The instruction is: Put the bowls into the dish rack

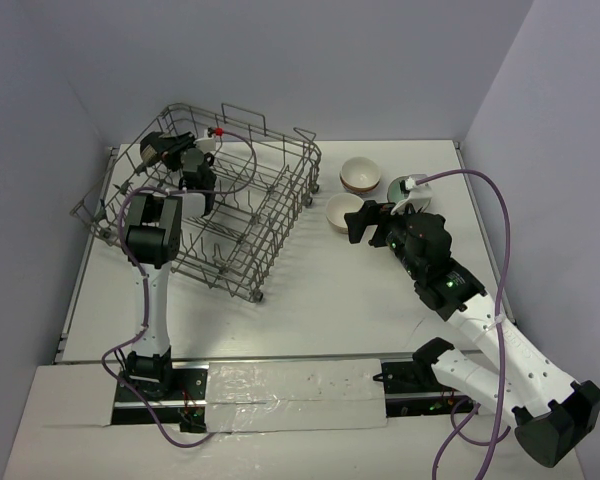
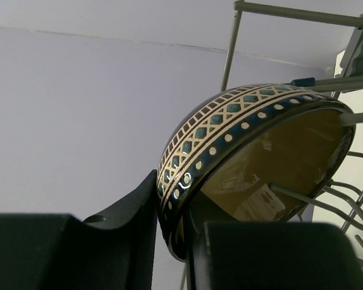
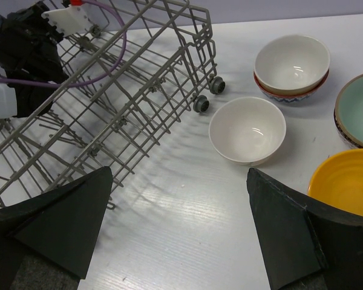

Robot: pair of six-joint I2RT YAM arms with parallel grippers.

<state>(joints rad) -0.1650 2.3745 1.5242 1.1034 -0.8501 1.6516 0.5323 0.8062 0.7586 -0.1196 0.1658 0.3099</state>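
The patterned bowl (image 2: pixel 254 157) sat tipped up on its edge at the far left corner of the dish rack (image 1: pixel 242 215); in the left wrist view its yellow-brown opening faced right and slightly down toward the rack wires, and its domed blue-and-cream outside turned to the upper left; a tine crossed in front of the opening. The left gripper (image 2: pixel 181 238) was closed narrowly on the lowest part of that rim, one finger (image 2: pixel 118 241) outside the wall and the other inside, so the bowl rose directly above the jaws. The rack stood skewed to the table's edges, its wheeled side toward the loose bowls. The right gripper (image 3: pixel 178 223) hung empty over the bare table (image 3: pixel 187 241), spread wide; beyond it lay a white bowl (image 3: pixel 248 130), upright and just beside the rack's wheels; further off stood a stacked pair (image 3: pixel 292 60), a pale green bowl (image 3: pixel 358 109) and an orange-yellow bowl (image 3: pixel 346 181), all opening upward.
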